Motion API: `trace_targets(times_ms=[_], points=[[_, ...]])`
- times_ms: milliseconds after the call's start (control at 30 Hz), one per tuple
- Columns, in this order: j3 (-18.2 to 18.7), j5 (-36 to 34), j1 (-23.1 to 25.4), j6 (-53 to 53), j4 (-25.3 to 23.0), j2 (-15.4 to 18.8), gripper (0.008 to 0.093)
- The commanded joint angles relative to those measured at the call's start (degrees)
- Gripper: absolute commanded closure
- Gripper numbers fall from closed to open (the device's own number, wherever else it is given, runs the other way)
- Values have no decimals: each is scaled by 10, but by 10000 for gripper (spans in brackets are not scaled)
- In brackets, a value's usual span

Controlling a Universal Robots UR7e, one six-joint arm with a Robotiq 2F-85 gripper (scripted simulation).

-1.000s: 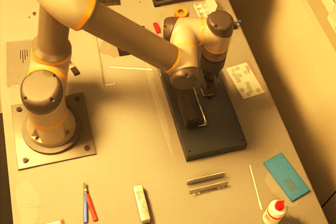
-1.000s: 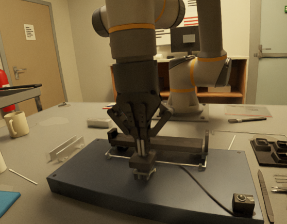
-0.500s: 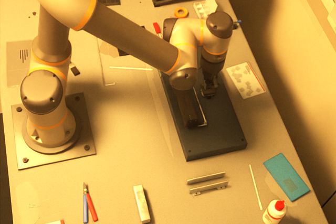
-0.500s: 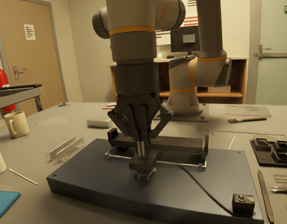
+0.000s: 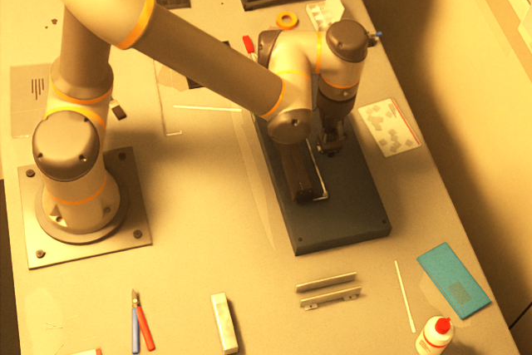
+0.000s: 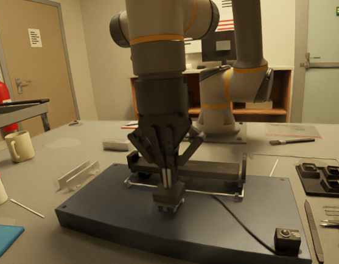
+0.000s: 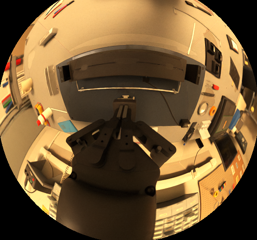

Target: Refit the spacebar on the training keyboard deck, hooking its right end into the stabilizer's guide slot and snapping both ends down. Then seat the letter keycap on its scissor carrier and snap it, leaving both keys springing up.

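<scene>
The letter keycap (image 6: 169,193) is a small dark square sitting on its scissor carrier (image 7: 124,99) near the front middle of the blue-grey deck (image 5: 331,183). My gripper (image 6: 167,182) stands straight above the keycap, closed and empty, with its fingertips at the cap's top. The long dark spacebar (image 6: 188,168) lies across the deck behind the keycap, above the wire stabilizer (image 7: 127,89). In the side camera my arm hides part of the spacebar (image 5: 296,170).
A dark parts tray (image 6: 323,179) lies right of the deck. A small black box (image 6: 287,240) with a cable sits on the deck's front right corner. Two white brackets (image 5: 328,289), a teal pad (image 5: 453,280), a glue bottle (image 5: 434,336) and a mug (image 6: 20,146) lie around.
</scene>
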Motion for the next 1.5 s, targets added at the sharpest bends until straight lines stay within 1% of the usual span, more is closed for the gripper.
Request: trace_targets(times_ms=[0,1467], points=[[1,0,0,0,0,2,934],[8,0,0,0,-12,6,934]])
